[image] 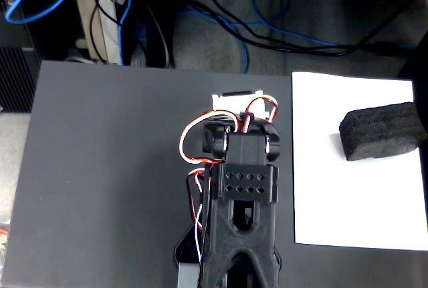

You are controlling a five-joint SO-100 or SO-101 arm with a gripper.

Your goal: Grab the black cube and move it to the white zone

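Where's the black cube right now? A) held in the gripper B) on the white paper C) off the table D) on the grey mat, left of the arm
B: the black cube lies on the white zone, near the sheet's right edge, apart from the arm.

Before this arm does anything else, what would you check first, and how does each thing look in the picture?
1. Black cube on the white zone: ok, it lies on the paper near the right edge of the fixed view.
2. Cube free of the arm: ok, the two are clearly apart.
3. Claw open or shut: cannot tell, its fingertips are not clearly shown.
4. White zone flat on the dark grey mat: ok, no curled corner visible.
5. Arm's wires loose, not snagged: ok, they loop freely beside the joint.
6. Cube fully on the paper: cannot tell, its right end reaches the picture's edge.
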